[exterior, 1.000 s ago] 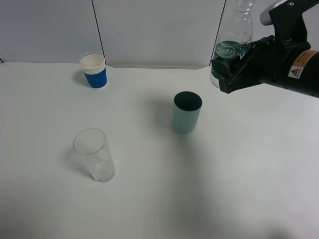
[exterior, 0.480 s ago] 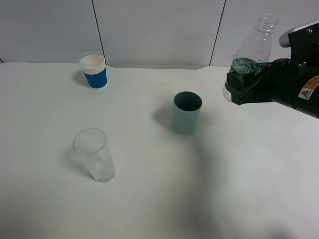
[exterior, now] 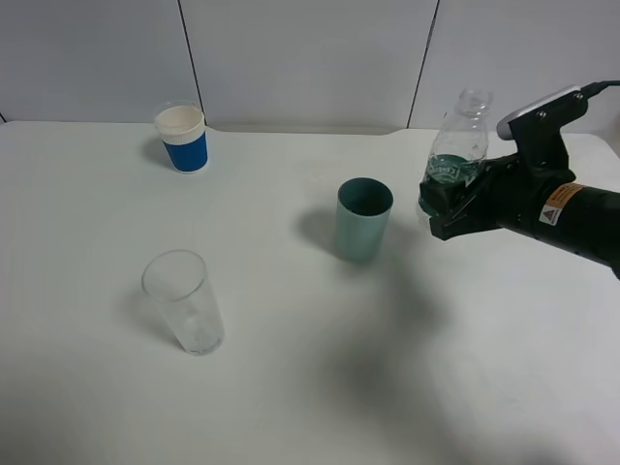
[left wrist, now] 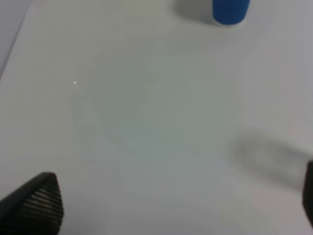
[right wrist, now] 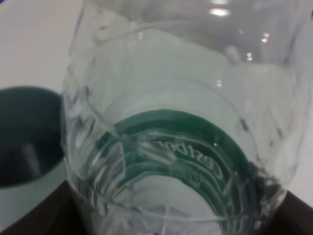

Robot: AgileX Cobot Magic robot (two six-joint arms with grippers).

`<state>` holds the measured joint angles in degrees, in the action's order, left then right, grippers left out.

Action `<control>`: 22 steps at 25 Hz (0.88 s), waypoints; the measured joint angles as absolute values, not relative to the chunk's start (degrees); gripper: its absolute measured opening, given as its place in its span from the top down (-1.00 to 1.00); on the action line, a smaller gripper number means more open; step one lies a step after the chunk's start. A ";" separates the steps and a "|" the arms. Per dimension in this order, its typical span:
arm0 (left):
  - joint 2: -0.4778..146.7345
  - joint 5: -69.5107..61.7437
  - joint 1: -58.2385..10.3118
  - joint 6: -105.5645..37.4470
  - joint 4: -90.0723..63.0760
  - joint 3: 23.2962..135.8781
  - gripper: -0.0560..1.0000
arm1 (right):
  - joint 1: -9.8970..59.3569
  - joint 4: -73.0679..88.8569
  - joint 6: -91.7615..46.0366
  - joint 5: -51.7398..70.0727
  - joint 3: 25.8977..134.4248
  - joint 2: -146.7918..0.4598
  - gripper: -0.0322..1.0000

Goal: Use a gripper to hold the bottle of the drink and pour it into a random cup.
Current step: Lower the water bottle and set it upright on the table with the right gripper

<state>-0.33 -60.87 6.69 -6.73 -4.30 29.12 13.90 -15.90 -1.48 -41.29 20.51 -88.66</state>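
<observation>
1. The right end effector (exterior: 442,207) is clamped around the lower body of the bottle (exterior: 461,131), which is held off the desk (exterior: 291,397) near the teal cup (exterior: 363,219), on its right and not touching it.
2. The bottle leans slightly with its open mouth up; its base is hidden behind the black jaws.
3. In the right wrist view the bottle (right wrist: 181,122) fills nearly the whole picture (the green label reads mirrored through the plastic), and only part of the cup's dark rim (right wrist: 24,132) shows.
4. Whether the bottle holds any liquid cannot be told.
5. The left end effector (left wrist: 173,200) is spread wide over bare desk, its fingertips cut off at the picture's edges.
6. A clear glass tumbler (exterior: 184,300) and a paper cup (exterior: 182,138) stand well apart from the bottle.
</observation>
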 joint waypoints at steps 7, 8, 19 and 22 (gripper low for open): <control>-0.33 -60.87 6.69 -6.73 -4.30 29.12 -0.99 | 12.58 -16.85 -1.66 -45.60 20.51 -95.86 -0.18; -0.33 -60.87 6.69 -6.73 -4.30 29.12 -0.99 | 12.02 -16.77 -1.66 -45.89 20.51 -96.51 -0.18; -0.33 -60.87 6.69 -6.73 -4.30 29.12 -0.99 | 10.43 -10.06 -12.25 -50.77 20.51 -100.94 -0.18; -0.33 -60.87 6.69 -6.73 -4.30 29.12 -0.99 | 10.38 -9.19 -12.39 -54.33 20.56 -103.30 -0.18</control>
